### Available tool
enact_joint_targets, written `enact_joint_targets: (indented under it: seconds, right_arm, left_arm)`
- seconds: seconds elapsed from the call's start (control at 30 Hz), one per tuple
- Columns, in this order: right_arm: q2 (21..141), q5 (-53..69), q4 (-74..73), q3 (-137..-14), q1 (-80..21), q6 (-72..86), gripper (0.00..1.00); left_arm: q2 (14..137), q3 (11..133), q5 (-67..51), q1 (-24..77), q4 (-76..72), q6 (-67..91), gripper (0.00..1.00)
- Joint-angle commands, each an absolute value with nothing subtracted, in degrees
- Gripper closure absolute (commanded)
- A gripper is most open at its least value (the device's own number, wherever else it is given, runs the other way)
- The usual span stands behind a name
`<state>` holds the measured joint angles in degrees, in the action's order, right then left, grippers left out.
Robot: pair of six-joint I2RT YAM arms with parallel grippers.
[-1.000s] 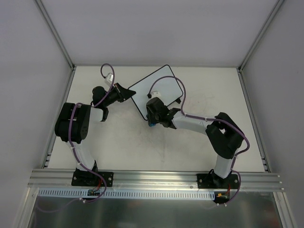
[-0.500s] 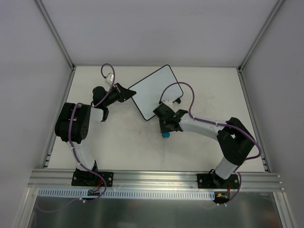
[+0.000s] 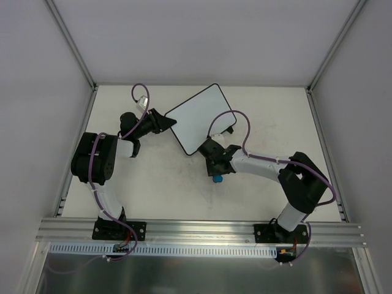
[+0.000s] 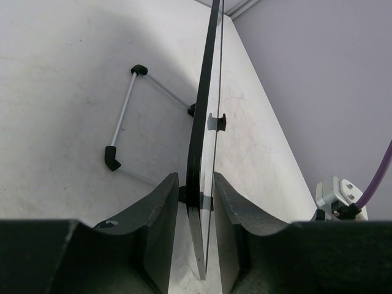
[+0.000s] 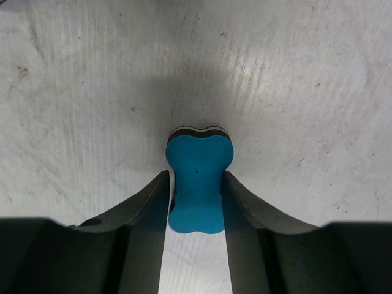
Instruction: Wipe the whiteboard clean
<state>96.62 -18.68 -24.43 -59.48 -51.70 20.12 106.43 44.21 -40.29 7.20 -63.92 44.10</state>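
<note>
Right tool (image 3: pixel 215 174) with blue eraser (image 5: pixel 199 165) now off whiteboard (image 3: pixel 199 116); scuffed table (image 3: pixel 153 184), grey walls (image 3: pixel 196 37).

You have open desk (image 3: pixel 165 190) in the near middle and along the far right. The whiteboard (image 3: pixel 199 117) blocks the far middle, the left gripper (image 4: pixel 196 190) straddling its left edge and the right gripper (image 5: pixel 196 196) crowding its near edge. Its wire stand (image 4: pixel 125 116) seems to occupy the desk behind.
</note>
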Motion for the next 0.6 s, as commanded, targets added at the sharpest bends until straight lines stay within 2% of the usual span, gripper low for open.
enact_joint_targets:
  seconds: [0.0,0.07,0.1,0.2,0.37,0.43,0.53,0.57]
  right_arm:
    - [96.15,-19.95,-24.35,-59.06,-51.94,21.71,0.56]
    - [96.07,-19.95,-24.26,-58.89,-52.03,21.88,0.47]
    - [96.06,-19.95,-24.17,-58.89,-52.12,21.97,0.37]
    - [95.71,-20.21,-24.34,-58.89,-52.21,21.88,0.26]
    - [94.75,-20.74,-24.35,-58.89,-52.21,21.89,0.19]
    - [94.40,-20.92,-24.35,-58.89,-52.12,21.53,0.13]
    - [93.34,-20.74,-24.35,-58.80,-52.12,20.22,0.03]
    - [92.82,-20.83,-24.26,-58.62,-52.03,19.95,0.01]
  left_arm:
    - [104.59,43.86,-41.40,7.73,-66.09,42.54,0.69]
    - [104.24,43.68,-41.31,7.73,-66.01,42.45,0.66]
    - [104.24,43.59,-41.22,7.65,-66.01,42.45,0.63]
    - [103.80,43.51,-40.96,7.56,-65.30,42.28,0.57]
    - [103.10,43.33,-40.52,7.21,-64.69,42.10,0.53]
    - [102.83,43.07,-40.34,7.12,-64.60,42.01,0.52]
    - [102.40,42.80,-39.82,6.94,-64.16,41.75,0.43]
    - [102.39,42.80,-39.81,6.94,-64.07,41.66,0.37]
